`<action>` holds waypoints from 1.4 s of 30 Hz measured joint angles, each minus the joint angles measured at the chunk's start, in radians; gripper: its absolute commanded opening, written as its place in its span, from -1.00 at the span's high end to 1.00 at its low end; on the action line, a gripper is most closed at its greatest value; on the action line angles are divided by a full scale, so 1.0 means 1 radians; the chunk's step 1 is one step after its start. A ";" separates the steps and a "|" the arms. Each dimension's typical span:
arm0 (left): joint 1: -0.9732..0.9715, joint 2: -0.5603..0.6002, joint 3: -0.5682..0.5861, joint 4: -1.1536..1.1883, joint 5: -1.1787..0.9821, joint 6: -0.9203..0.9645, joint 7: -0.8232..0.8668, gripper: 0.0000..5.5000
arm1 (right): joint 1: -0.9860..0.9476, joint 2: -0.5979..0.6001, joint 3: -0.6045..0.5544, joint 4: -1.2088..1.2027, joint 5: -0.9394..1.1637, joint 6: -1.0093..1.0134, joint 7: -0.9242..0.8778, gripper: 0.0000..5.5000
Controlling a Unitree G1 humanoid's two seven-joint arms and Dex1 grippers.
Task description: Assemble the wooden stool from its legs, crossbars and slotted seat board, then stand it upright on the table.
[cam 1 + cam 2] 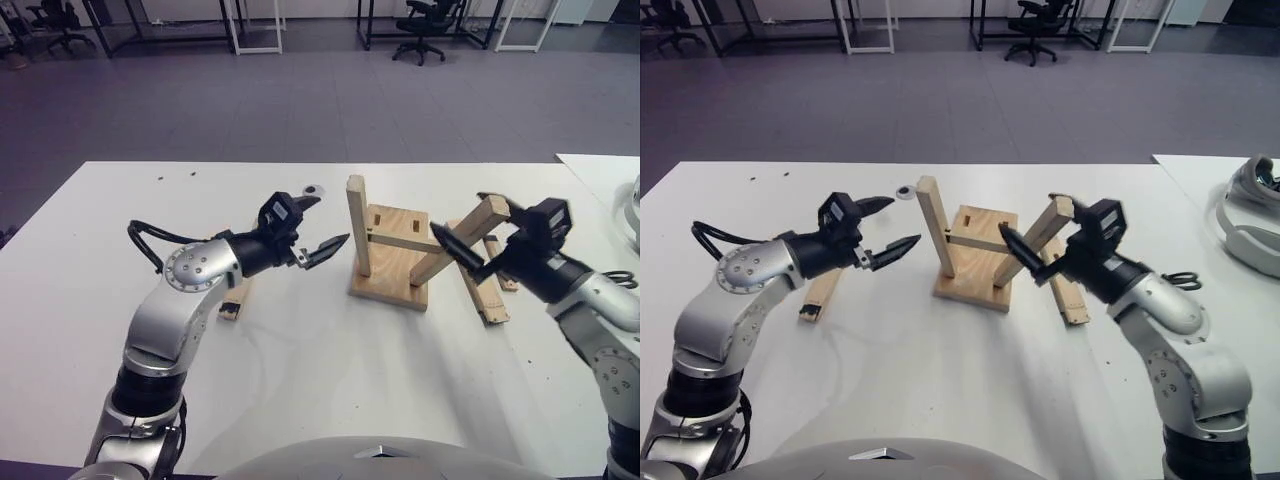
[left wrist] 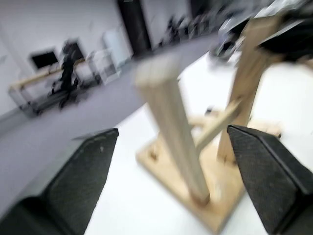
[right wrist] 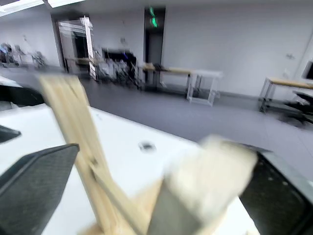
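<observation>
Left hand (image 1: 906, 220) agape near seat board (image 1: 978, 272); right hand (image 1: 1028, 214) at tilted leg (image 1: 1013, 263).

The left arm (image 1: 175, 300) rises at the near edge of the surface (image 1: 300, 380), bends at a silver elbow and stretches forward and inward. Its left gripper (image 1: 334, 214) hangs above the surface, left of centre, with two black fingers spread wide and tips pointing right. The right arm (image 1: 590, 300) comes in over the near right corner, forearm angled toward the centre. Its right gripper (image 1: 456, 211) is raised, fingers parted, tips pointing left toward the other.
</observation>
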 measured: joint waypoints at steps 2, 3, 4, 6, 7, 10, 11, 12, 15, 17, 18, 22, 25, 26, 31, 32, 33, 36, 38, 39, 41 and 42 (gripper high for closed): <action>-0.206 -0.027 0.076 0.083 -0.091 -0.018 -0.001 -0.49 | -0.142 -0.022 -0.065 0.042 0.115 -0.003 -0.001 -0.95; -0.279 -0.033 0.094 0.136 -0.109 -0.033 0.001 -0.49 | -0.197 -0.027 -0.076 0.062 0.147 -0.002 -0.008 -0.95; -0.413 -0.051 0.124 0.253 -0.125 -0.066 0.004 -0.49 | -0.304 -0.041 -0.084 0.109 0.199 0.005 -0.029 -0.95; -0.553 -0.061 0.126 0.418 -0.109 -0.149 -0.007 -0.49 | -0.428 -0.049 -0.076 0.162 0.230 0.023 -0.074 -0.95; -0.596 -0.079 0.103 0.524 -0.082 -0.203 -0.018 -0.49 | -0.462 -0.048 -0.043 0.190 0.221 0.042 -0.105 -0.95; -0.537 -0.194 -0.020 0.676 -0.034 -0.286 -0.047 -0.49 | -0.392 -0.017 0.104 0.262 0.107 0.110 -0.166 -0.95; -0.471 -0.238 -0.064 0.701 -0.027 -0.307 -0.055 -0.49 | -0.361 0.012 0.115 0.277 0.095 0.108 -0.189 -0.95; -0.430 -0.262 -0.087 0.720 -0.026 -0.323 -0.058 -0.49 | -0.355 0.013 0.117 0.281 0.090 0.111 -0.201 -0.95; -0.421 -0.301 -0.103 0.886 -0.002 -0.546 -0.112 -0.49 | -0.337 0.064 0.097 0.284 0.091 0.097 -0.246 -0.95; -0.446 -0.308 -0.080 0.990 -0.005 -0.584 -0.125 -0.49 | -0.341 0.079 0.100 0.284 0.095 0.096 -0.243 -0.95; -0.442 -0.305 -0.070 1.010 -0.021 -0.574 -0.145 -0.49 | -0.350 0.090 0.102 0.285 0.100 0.096 -0.241 -0.95; -0.446 -0.315 0.000 0.978 -0.120 -0.464 -0.162 -0.49 | -0.434 0.162 0.027 0.331 0.225 0.083 -0.260 -0.95; -0.496 -0.231 0.166 0.975 -0.230 -0.415 -0.137 -0.49 | -0.554 0.152 -0.092 0.469 0.288 0.043 -0.302 -0.95; -0.522 -0.187 0.224 0.971 -0.262 -0.407 -0.123 -0.49 | -0.558 0.143 -0.098 0.505 0.272 0.036 -0.297 -0.95; -0.384 0.001 0.304 0.878 -0.234 -0.374 -0.105 -0.49 | -0.313 0.076 0.195 0.658 -0.064 0.015 -0.128 -0.95; -0.304 0.030 0.271 0.863 -0.179 -0.374 -0.106 -0.49 | -0.258 0.091 0.237 0.651 -0.078 0.031 -0.114 -0.95; -0.196 0.062 0.225 0.843 -0.109 -0.376 -0.110 -0.49 | -0.202 0.127 0.286 0.616 -0.091 0.053 -0.108 -0.95; 0.005 0.122 0.122 0.740 0.015 -0.387 -0.126 -0.49 | -0.170 0.236 0.409 0.498 -0.120 0.088 -0.139 -0.95; 0.089 0.170 0.047 0.681 0.115 -0.417 -0.134 -0.49 | -0.175 0.294 0.492 0.448 -0.167 0.108 -0.174 -0.95; 0.110 0.183 0.008 0.659 0.154 -0.426 -0.144 -0.49 | -0.177 0.316 0.531 0.429 -0.185 0.116 -0.177 -0.95; 0.139 0.203 -0.070 0.612 0.220 -0.446 -0.164 -0.49 | -0.182 0.341 0.577 0.408 -0.227 0.119 -0.181 -0.95; 0.153 0.217 -0.113 0.581 0.259 -0.452 -0.174 -0.49 | -0.203 0.322 0.565 0.407 -0.262 0.112 -0.182 -0.95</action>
